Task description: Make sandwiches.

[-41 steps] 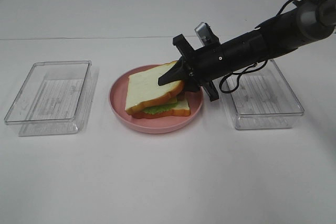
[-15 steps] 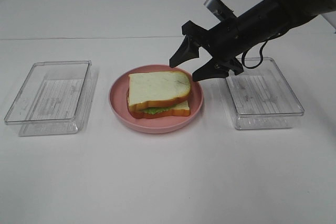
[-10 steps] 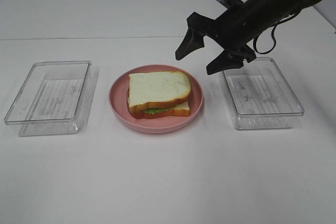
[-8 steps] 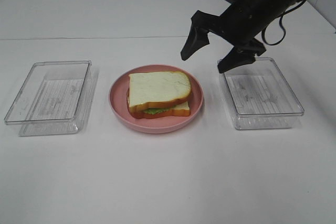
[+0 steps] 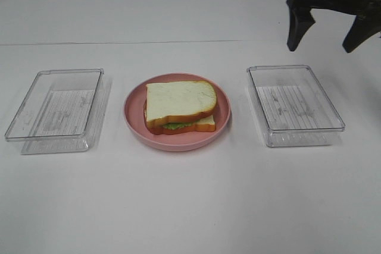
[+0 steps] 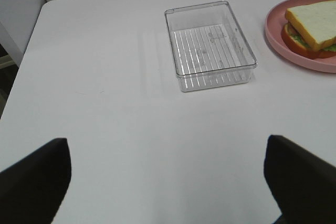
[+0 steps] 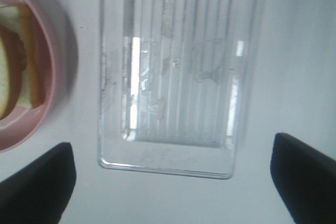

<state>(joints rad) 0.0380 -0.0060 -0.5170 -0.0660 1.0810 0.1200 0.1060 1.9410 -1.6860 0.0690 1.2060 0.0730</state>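
Stacked white-bread sandwich with lettuce [image 5: 179, 106] sat on round pink plate [image 5: 134, 118], mid-table. Clear rectangular plastic tray [image 5: 56, 110] lay left of plate; second clear rectangular plastic tray [image 5: 294, 104] lay right.

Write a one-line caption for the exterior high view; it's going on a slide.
Finished sandwich on a pink plate between two clear trays, right gripper open above the right-hand tray.

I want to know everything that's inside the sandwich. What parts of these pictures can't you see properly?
- Sandwich filling: in the high view only a green lettuce edge and a reddish-brown filling edge show; the top bread slice hides the rest.
- Sandwich in both wrist views: cut off by the picture edge.
- Right gripper: high view's edge cuts off its arm.
- Left gripper: absent from the high view; its wrist view shows only two dark fingertips.
- Pink plate middle: covered by the sandwich.
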